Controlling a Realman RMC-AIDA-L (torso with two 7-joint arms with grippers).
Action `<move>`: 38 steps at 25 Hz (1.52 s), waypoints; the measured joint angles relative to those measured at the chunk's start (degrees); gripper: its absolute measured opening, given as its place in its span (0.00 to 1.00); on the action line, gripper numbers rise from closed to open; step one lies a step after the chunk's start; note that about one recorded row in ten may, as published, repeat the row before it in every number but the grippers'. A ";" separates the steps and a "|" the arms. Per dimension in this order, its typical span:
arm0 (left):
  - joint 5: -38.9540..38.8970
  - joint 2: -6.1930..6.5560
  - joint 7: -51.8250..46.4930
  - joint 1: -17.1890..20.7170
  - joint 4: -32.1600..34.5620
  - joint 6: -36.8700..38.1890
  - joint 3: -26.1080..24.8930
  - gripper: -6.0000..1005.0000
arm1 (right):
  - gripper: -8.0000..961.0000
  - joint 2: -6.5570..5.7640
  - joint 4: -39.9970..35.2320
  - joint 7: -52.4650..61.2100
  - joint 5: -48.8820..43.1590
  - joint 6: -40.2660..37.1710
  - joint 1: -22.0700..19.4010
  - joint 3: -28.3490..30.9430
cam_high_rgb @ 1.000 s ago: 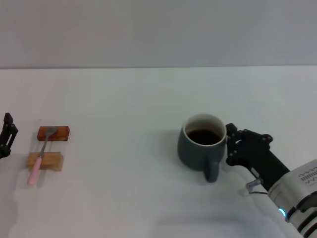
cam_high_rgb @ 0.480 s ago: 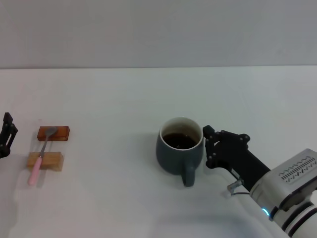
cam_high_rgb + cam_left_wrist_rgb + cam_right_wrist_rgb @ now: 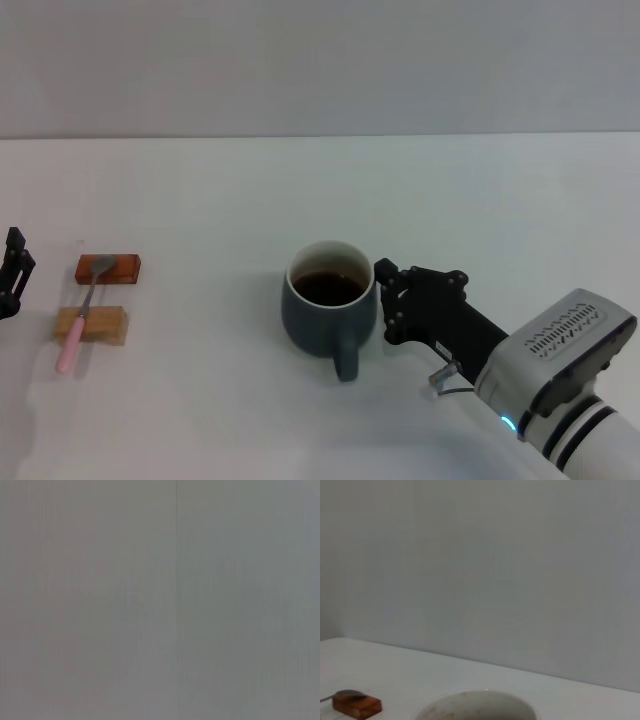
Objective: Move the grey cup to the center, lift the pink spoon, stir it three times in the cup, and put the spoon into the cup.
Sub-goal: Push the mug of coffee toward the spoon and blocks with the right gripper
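The rounded dark blue-grey ceramic mug (image 3: 329, 300), pale cream at the rim and holding dark brown liquid, stands on the white tabletop (image 3: 300, 190) about midway between its left and right edges and nearer the front edge than the back, its loop handle turned toward the front edge. The right gripper (image 3: 383, 300) sits low against the mug's right side, its black fingers (image 3: 384, 272) touching the wall; they do not pinch the mug but only press against it. The right wrist view shows the cream rim of the mug at close range, and the reddish-brown block with the spoon's bowl at lower left.

Well apart, near the left edge, the small slim spoon with a pale pink handle and grey metal bowl (image 3: 82, 313) lies bridged across two small wooden blocks: its bowl on the reddish-brown block (image 3: 108, 268), its handle over the lighter block (image 3: 91, 325), the pink end pointing toward the front edge. The left gripper (image 3: 12, 275) is parked at the left edge just beside the blocks, only partly in view, so its fingers cannot be judged.

The step in hand looks like the first one, bringing the mug to the centre, and it seems close to done. Next, the right gripper should back away without tipping the liquid, and a gripper must take the thin raised handle between the blocks.
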 joint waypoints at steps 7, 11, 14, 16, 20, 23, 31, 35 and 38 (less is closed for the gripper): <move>-0.18 0.00 0.00 0.00 -0.03 0.00 -0.02 0.84 | 0.01 0.00 -0.26 -0.32 -0.42 0.29 0.13 1.46; -0.18 0.00 0.00 -0.05 0.04 0.00 -0.15 0.84 | 0.01 0.00 -1.51 -0.05 -0.39 0.34 -0.28 2.20; -0.18 0.06 0.00 -0.09 0.01 -0.02 -0.20 0.84 | 0.01 0.00 -1.68 0.00 -0.39 0.55 -0.39 2.22; -0.17 0.07 0.00 -0.09 -0.01 -0.08 -0.23 0.84 | 0.01 0.00 -1.67 0.02 -0.42 0.59 -0.39 2.23; -0.17 0.09 0.00 -0.09 -0.02 -0.18 -0.19 0.84 | 0.01 0.01 -1.23 0.03 -0.43 0.62 -0.35 2.11; -0.17 0.08 0.00 -0.10 -0.02 -0.25 -0.12 0.84 | 0.01 0.04 -1.10 0.05 -0.43 0.69 -0.26 1.96; -0.17 0.02 0.00 -0.17 -0.02 -0.17 -0.19 0.84 | 0.01 0.09 -0.40 0.09 -0.44 0.97 0.04 1.62; -0.18 0.00 0.00 -0.05 -0.02 -0.03 -0.29 0.84 | 0.01 0.09 -0.06 0.11 -0.66 1.96 0.37 1.62; -0.17 0.00 0.00 0.02 -0.02 -0.01 -0.35 0.84 | 0.01 0.09 0.36 0.12 -1.68 2.21 0.47 1.81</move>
